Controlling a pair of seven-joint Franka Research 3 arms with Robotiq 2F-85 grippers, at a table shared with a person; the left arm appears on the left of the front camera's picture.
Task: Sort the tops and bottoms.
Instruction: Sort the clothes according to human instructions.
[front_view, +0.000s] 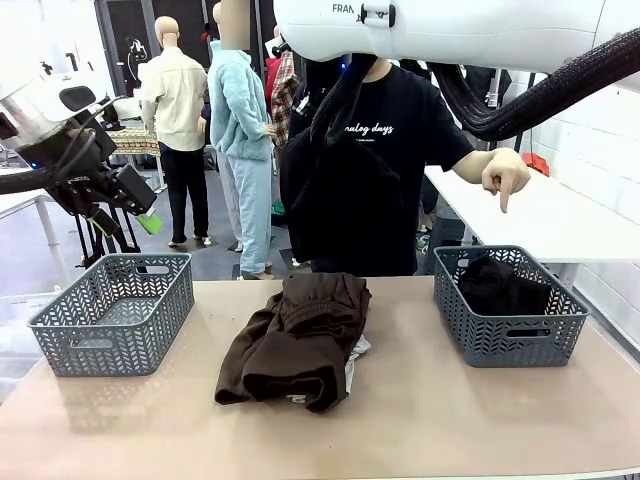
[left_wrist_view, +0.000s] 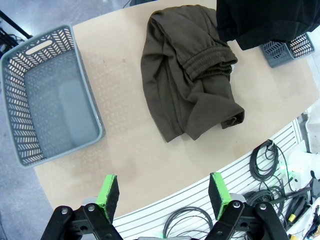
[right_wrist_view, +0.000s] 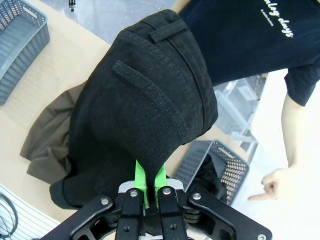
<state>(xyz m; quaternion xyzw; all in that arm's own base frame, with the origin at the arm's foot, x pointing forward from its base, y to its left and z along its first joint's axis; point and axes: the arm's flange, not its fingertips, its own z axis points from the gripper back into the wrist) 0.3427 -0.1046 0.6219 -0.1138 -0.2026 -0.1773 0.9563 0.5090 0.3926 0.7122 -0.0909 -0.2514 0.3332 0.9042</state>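
My right gripper (right_wrist_view: 148, 182) is shut on a plain black bottom (right_wrist_view: 145, 105), which hangs high over the table's middle (front_view: 312, 190) in front of the person. On the table below lies a dark brown bottom (front_view: 300, 335) with a gathered waistband (left_wrist_view: 210, 62). A sliver of a light grey top (front_view: 357, 350) peeks out from under its right edge. My left gripper (left_wrist_view: 162, 192) is open and holds nothing, up above the table's left end (front_view: 135, 200).
An empty grey mesh basket (front_view: 115, 310) stands at the left. A second basket (front_view: 510, 305) at the right holds a dark garment (front_view: 500, 283). The person at the far side points a hand (front_view: 505, 180) down at the right basket.
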